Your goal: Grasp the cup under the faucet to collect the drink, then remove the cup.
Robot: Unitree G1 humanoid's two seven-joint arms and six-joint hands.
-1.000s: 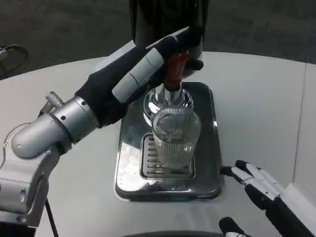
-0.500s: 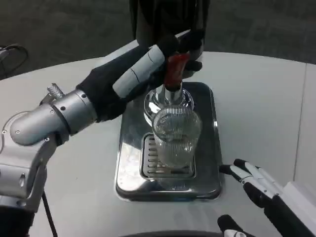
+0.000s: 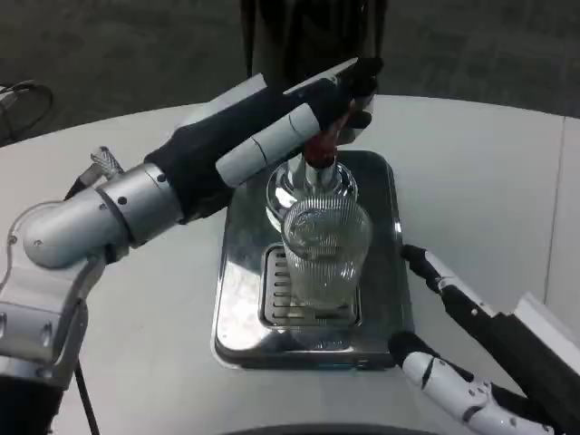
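Observation:
A clear ribbed cup (image 3: 324,249) stands upright on the grille of the silver drip tray (image 3: 237,272), right under the chrome faucet (image 3: 306,186). My left hand (image 3: 263,131) reaches in from the left and lies over the faucet's red handle (image 3: 323,145), fingers on top and the thumb at its right side; most of the handle is hidden. My right hand (image 3: 480,349) is at the lower right, fingers spread apart and holding nothing. One fingertip (image 3: 412,256) is just right of the cup but apart from it.
A dark dispenser tower (image 3: 308,36) rises behind the faucet. The round white table (image 3: 471,172) runs out to the right and back. A pale edge (image 3: 566,227) shows at the far right, and a cable (image 3: 18,95) lies at the far left.
My right hand has come up and left toward the cup, its fingers now spread beside the tray's right edge. My left hand's fingers have stretched further over the red handle.

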